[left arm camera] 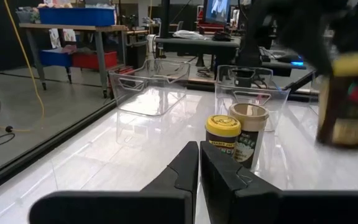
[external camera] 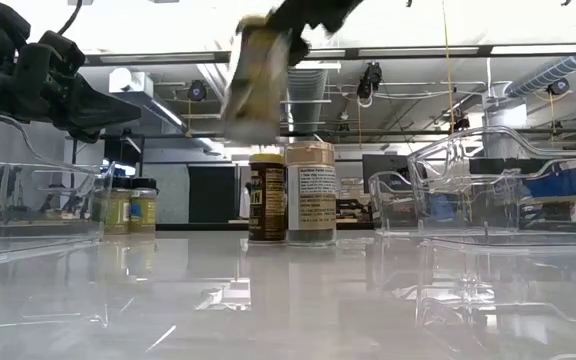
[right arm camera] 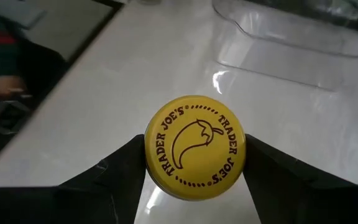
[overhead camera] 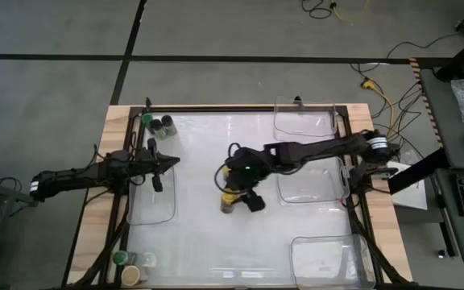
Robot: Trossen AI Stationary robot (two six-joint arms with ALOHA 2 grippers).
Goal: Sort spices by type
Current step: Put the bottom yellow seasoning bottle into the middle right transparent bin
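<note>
The white desk (overhead camera: 216,242) carries clear bins (overhead camera: 308,185) around its edges. The right gripper (right arm camera: 194,158), above mid-desk, clamps a yellow-lidded jar (right arm camera: 195,147) between its fingers, lifted off the surface. Just beside it stand a second yellow-lidded jar (left arm camera: 222,137) and a tan-lidded jar (left arm camera: 248,134), touching. The left gripper (left arm camera: 199,177) hovers closed, pointing toward them.
</note>
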